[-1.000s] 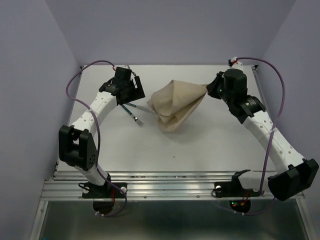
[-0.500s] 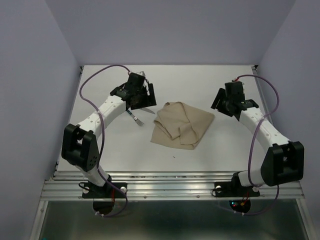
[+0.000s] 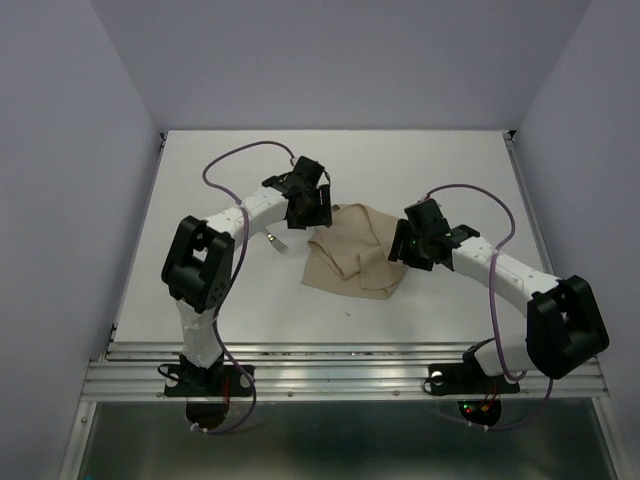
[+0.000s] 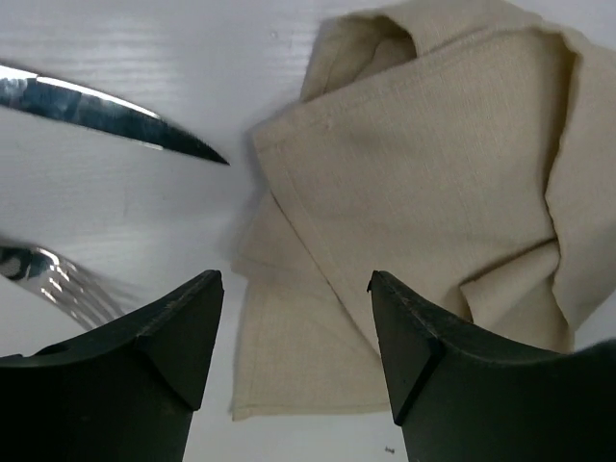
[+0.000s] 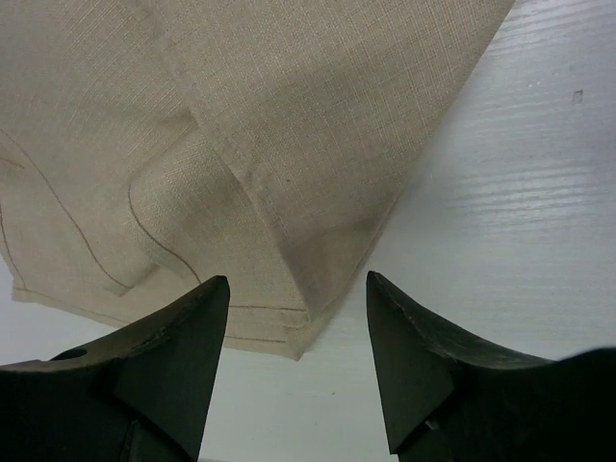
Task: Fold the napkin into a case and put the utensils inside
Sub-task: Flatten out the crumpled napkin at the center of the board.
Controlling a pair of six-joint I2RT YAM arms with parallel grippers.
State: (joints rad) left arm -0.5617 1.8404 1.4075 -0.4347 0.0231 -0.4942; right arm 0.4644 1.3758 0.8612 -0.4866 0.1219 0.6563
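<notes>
Left wrist view adds knife blade [image 4: 106,111] and fork tines [image 4: 67,279] beside crumpled napkin [image 4: 433,164], left hand [image 4: 295,279] empty, right hand [image 5: 296,279] released

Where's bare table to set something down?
Free: far strip of table beyond the napkin, and the near strip between it and the front rail. Crowded: mid-table, where left end effector, utensils and right end effector flank the napkin.
</notes>
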